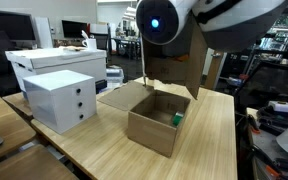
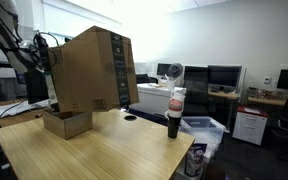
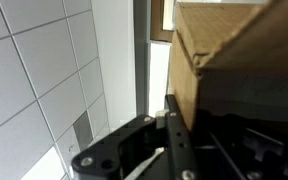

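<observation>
An open brown cardboard box [image 1: 154,125] stands on the wooden table, with a small green thing [image 1: 177,118] inside it. It also shows in an exterior view [image 2: 67,122]. My gripper holds a large cardboard carton up above it. In the wrist view my gripper [image 3: 181,112] has one black finger flat against the edge of this carton [image 3: 234,60]. The panel runs between the jaws, and the other finger is hidden behind it. In both exterior views the fingers are hidden; only my arm [image 2: 29,50] shows beside the cardboard.
A white drawer unit [image 1: 62,98] and a white box [image 1: 49,60] stand on the table beside the cardboard box. A large taped carton [image 2: 96,68] is held up above it by my gripper. A dark bottle with a red label [image 2: 174,115] stands near the table edge. Office desks and monitors lie beyond.
</observation>
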`<state>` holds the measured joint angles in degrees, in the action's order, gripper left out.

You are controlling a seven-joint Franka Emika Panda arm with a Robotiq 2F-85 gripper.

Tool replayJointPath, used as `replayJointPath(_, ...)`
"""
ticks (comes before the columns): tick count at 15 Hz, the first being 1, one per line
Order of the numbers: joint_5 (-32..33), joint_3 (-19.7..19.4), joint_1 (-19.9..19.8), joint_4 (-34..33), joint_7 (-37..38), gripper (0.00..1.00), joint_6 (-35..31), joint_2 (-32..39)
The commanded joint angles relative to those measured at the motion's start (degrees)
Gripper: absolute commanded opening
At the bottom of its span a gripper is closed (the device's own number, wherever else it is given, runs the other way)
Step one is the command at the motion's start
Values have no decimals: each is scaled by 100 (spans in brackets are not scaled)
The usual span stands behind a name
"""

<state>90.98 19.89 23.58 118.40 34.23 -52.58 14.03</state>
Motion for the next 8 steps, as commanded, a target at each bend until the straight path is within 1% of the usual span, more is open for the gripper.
replayJointPath(1, 217, 69, 103, 64, -152, 6, 406, -65)
replayJointPath(8, 218, 120, 180, 127, -156, 6, 539, -101)
